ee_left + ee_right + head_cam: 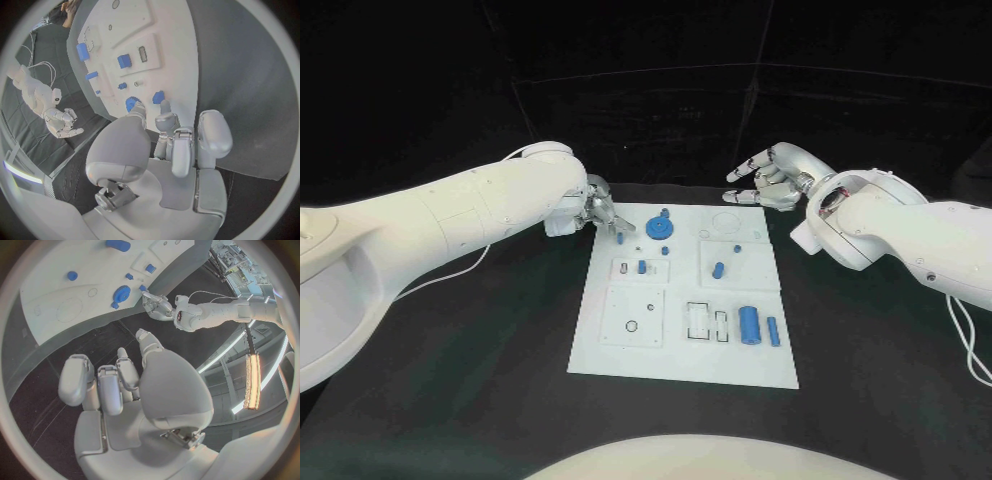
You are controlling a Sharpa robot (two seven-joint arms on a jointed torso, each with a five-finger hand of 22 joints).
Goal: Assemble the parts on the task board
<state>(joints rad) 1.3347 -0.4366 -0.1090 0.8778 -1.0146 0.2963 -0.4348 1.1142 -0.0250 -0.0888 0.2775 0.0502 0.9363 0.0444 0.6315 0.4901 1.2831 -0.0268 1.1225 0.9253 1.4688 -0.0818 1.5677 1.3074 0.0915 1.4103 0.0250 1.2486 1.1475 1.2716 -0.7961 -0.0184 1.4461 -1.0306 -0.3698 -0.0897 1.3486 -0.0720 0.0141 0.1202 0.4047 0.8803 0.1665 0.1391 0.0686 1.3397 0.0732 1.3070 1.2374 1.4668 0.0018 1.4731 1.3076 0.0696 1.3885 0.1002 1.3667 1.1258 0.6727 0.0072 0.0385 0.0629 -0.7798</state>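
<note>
Task board, a white plate, lies in the middle of the black table, its long side running from near to far. Blue parts sit on it: a round gear-like piece near the far left corner, a small block and a short peg around the middle, and two cylinders lying side by side at the near right. Dark outlines of slots mark the near half of the plate.

At the far left corner the left hand hovers low, fingers spread with their tips close to the round piece; in the left wrist view the fingertips sit just beside the small blue pieces, and I cannot tell whether they touch anything. Off the far right corner the right hand hangs over the table with fingers loosely curled and apart, holding nothing.

Black cloth covers the table, and dark drapes close the room behind it.
</note>
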